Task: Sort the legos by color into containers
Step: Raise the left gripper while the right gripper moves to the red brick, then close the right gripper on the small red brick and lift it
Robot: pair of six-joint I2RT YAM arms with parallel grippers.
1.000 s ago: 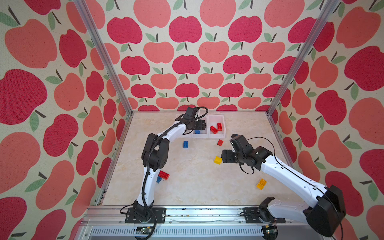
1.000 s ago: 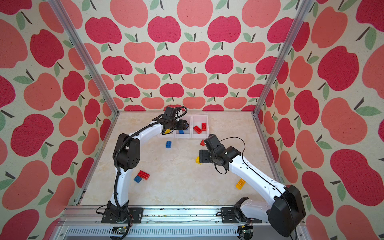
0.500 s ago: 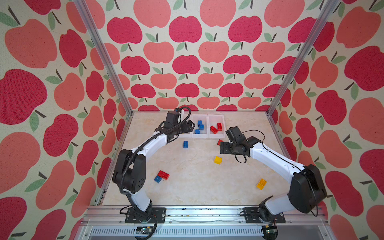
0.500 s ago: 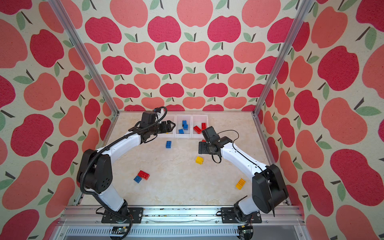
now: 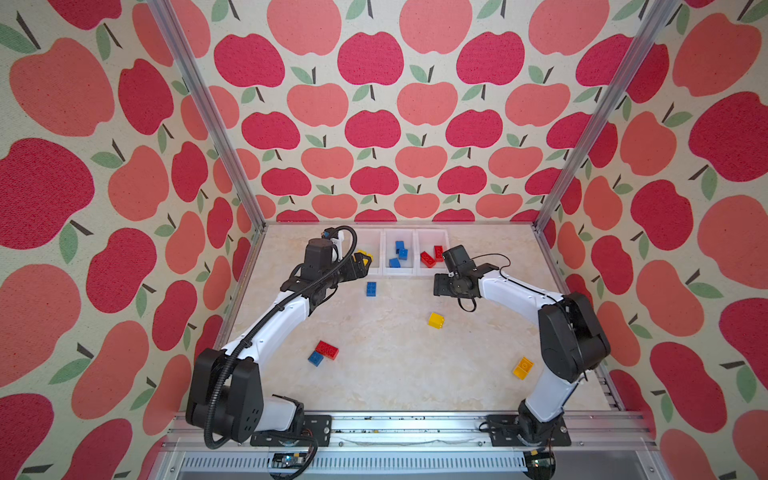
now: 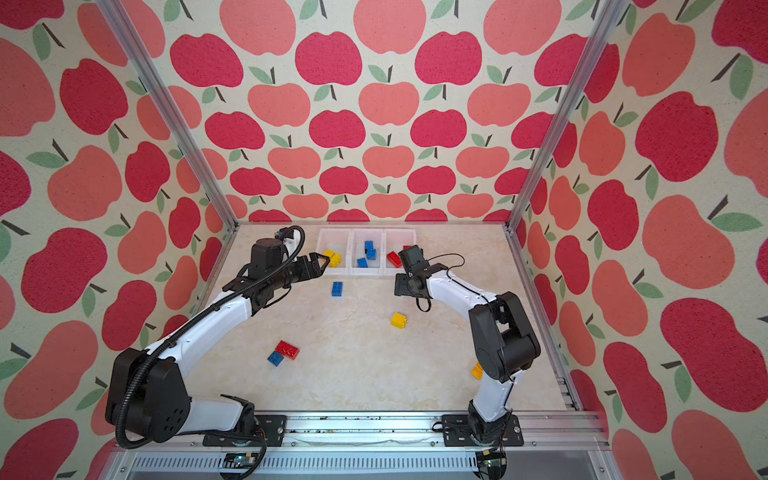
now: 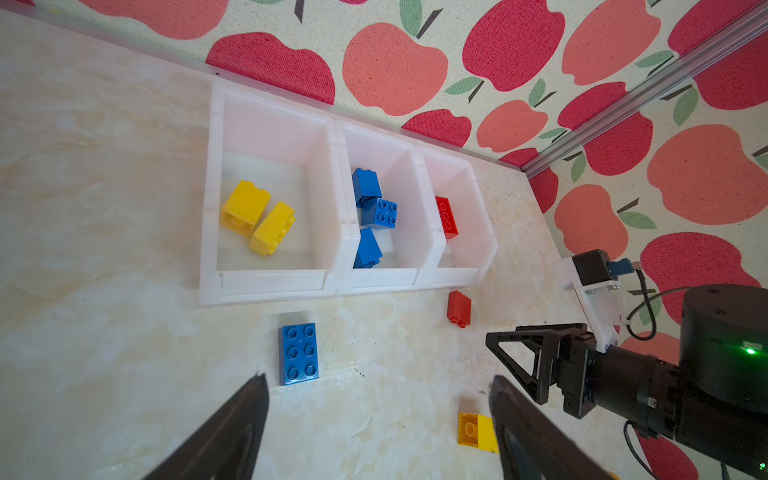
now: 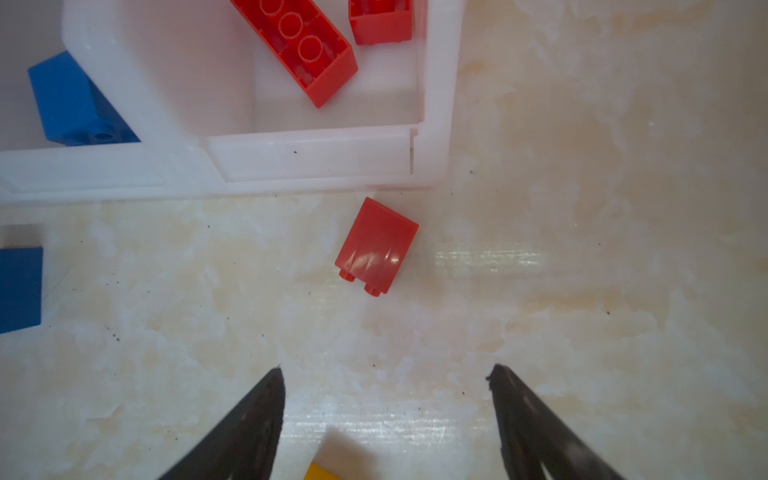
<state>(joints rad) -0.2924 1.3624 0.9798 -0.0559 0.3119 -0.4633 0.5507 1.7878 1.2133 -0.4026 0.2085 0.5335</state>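
Containers (image 7: 274, 286) three, seven legos (image 7: 245, 208) inside, six loose; left hand (image 7: 378, 378) and right hand (image 8: 386, 369) apart, empty.

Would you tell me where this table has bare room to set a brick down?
Bare: mid-front table, between the red-blue pair and the near yellow brick; also the back corner right of the bins. Crowded: before the bins, with left gripper, right gripper, a blue brick and a red brick.
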